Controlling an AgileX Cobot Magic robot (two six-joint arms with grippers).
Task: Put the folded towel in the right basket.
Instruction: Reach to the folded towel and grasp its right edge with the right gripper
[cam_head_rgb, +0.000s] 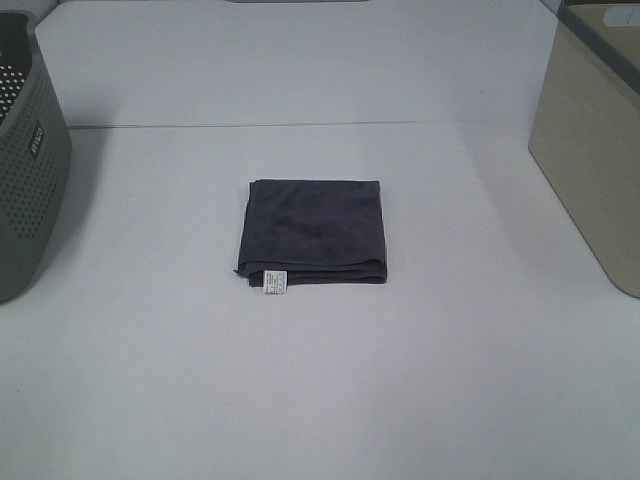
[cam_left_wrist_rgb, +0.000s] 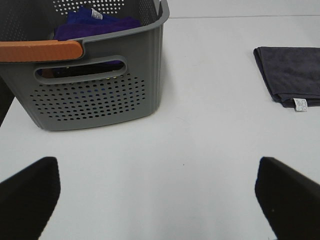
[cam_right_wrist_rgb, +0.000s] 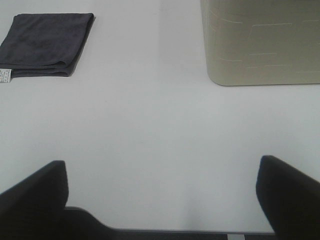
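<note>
A dark grey folded towel (cam_head_rgb: 312, 231) with a white tag lies flat in the middle of the white table. It also shows in the left wrist view (cam_left_wrist_rgb: 291, 75) and the right wrist view (cam_right_wrist_rgb: 44, 44). The beige right basket (cam_head_rgb: 592, 150) stands at the table's right edge; the right wrist view shows its wall (cam_right_wrist_rgb: 260, 42). Neither gripper shows in the high view. My left gripper (cam_left_wrist_rgb: 157, 200) is open and empty, well short of the towel. My right gripper (cam_right_wrist_rgb: 160, 197) is open and empty, near the table's front edge.
A grey perforated basket (cam_head_rgb: 28, 160) stands at the left edge. In the left wrist view this basket (cam_left_wrist_rgb: 90, 85) has an orange handle and holds a blue-purple towel (cam_left_wrist_rgb: 95, 22). The white table (cam_head_rgb: 320, 380) stretches between the baskets.
</note>
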